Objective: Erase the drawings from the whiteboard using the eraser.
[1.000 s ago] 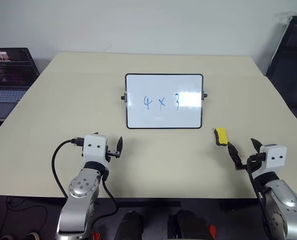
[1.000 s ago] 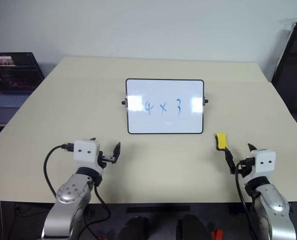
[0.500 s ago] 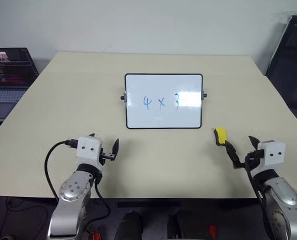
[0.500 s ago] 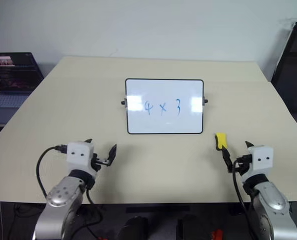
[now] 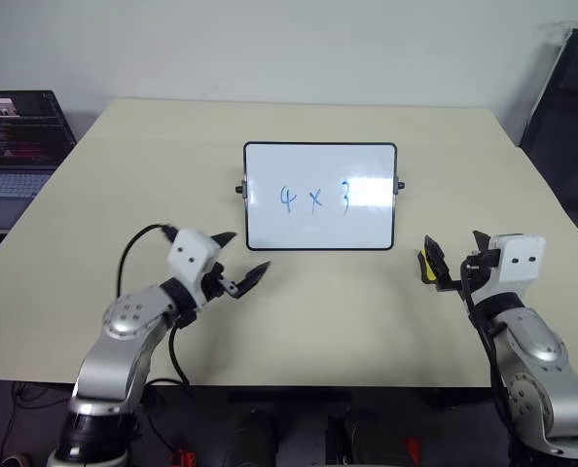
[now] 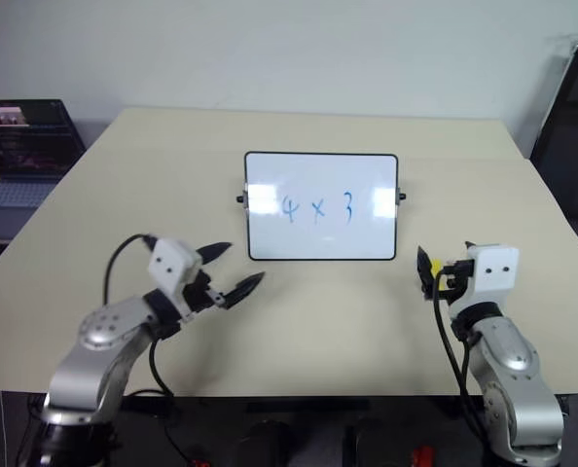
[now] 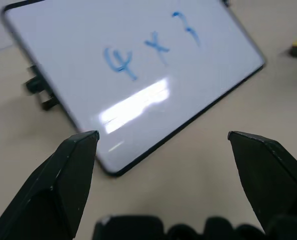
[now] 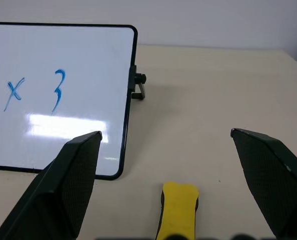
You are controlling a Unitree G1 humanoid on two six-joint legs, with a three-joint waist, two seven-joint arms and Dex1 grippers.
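The eraser (image 8: 178, 210), a small yellow block with a dark underside, lies flat on the table (image 5: 124, 185) just off the board's (image 5: 319, 197) lower right corner, and in the right wrist view it sits between the spread jaws of the right gripper (image 5: 454, 265), with nothing pinched. The board is glossy white with a thin black frame, rounded corners and small black side knobs, and bears blue marks (image 5: 314, 198) reading "4 x 3". The left gripper (image 5: 238, 263), jaws also spread and holding nothing, points at the board's lower left corner. Bare matte beige tabletop surrounds the board.
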